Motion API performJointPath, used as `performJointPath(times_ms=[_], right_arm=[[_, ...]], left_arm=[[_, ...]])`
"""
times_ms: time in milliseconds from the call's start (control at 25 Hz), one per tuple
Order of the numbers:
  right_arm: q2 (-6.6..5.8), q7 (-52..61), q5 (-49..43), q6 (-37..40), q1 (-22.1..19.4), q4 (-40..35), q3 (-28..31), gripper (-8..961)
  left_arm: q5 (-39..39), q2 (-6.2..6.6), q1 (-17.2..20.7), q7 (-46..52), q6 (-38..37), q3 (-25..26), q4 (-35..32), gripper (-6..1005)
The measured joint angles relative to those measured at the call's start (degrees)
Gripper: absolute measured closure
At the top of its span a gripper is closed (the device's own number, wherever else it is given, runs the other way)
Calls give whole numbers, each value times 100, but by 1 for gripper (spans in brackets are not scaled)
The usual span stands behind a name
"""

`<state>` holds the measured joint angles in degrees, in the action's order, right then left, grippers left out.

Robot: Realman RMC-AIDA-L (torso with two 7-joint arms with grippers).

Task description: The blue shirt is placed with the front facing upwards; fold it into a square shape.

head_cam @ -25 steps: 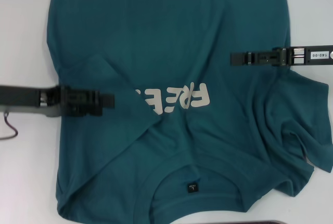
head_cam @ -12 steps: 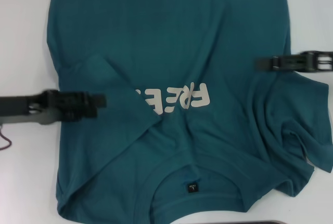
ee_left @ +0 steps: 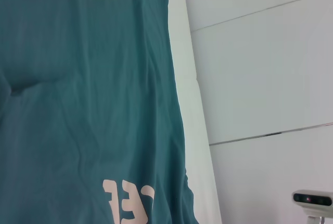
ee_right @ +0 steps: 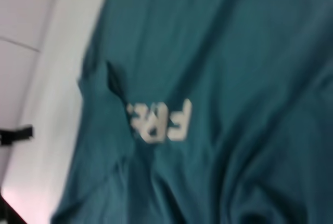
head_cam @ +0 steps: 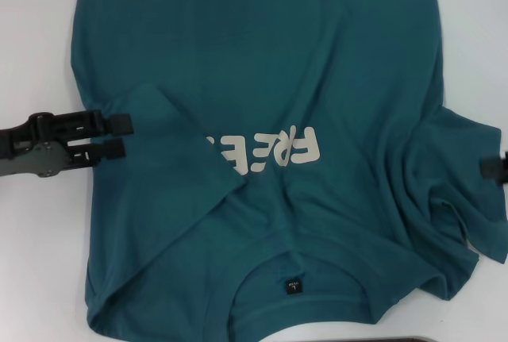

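Shirt (head_cam: 262,72) lay print-up across the table (head_cam: 36,270), left sleeve folded in (covering part of the print), right sleeve bunched and unfolded. Left gripper (head_cam: 121,136) hovered at its left edge, parted, empty; right gripper (head_cam: 494,167) barely visible.

Bare table (head_cam: 40,40) flanks the blue shirt (head_cam: 262,64) both sides.

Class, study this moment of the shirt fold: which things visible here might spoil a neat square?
1. The dark teal-blue cotton T-shirt has its right sleeve bunched; creases may get folded in.
2. The folded-in left sleeve covers part of the off-white print at a slant; the left gripper, open, could disturb it.
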<state>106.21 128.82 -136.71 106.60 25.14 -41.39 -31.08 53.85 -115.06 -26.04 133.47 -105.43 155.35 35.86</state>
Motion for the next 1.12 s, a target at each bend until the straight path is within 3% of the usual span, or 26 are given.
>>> performJointPath(times_ms=[840,1120], right_arm=[[-60,119,-809,27,-37,-97,613,20],[-20,162,-950,-91,3,-72,651,21]], left_arm=[[3,10,-32,151,181,13,12,274],[2,10,-33,198,239,12,10,275]])
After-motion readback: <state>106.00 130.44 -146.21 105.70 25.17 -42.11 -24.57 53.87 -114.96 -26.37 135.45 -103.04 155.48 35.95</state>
